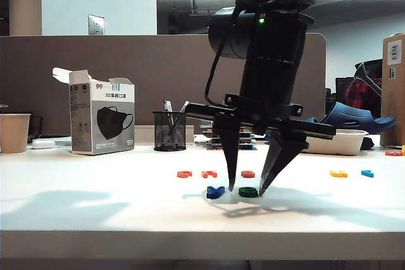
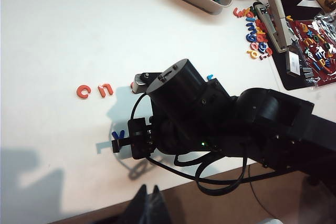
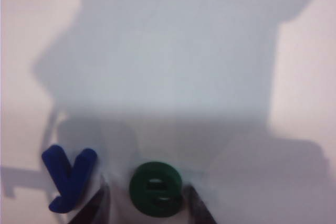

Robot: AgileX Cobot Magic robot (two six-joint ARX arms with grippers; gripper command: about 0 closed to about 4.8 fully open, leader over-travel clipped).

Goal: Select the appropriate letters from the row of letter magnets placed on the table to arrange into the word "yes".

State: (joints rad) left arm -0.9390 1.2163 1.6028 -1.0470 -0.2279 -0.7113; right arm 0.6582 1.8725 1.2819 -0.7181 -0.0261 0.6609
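while straddling the green e (image 3: 155, 189), right claw (image 1: 247, 189) open; left claw (image 2: 149, 203) unclear.

- mask box (image 1: 101, 120) at the counter's far left: "3D" then characters too small for me to read
- blue magnet (image 3: 68, 178) reads "y"
- green magnet (image 3: 155, 188) at my right hand reads "e"

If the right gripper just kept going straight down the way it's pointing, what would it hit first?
The right gripper points down with its jaws open either side of the green E, which lies flat beside the dark blue Y. The fingertips look almost on the table, so they would probably meet the tabletop itself first.
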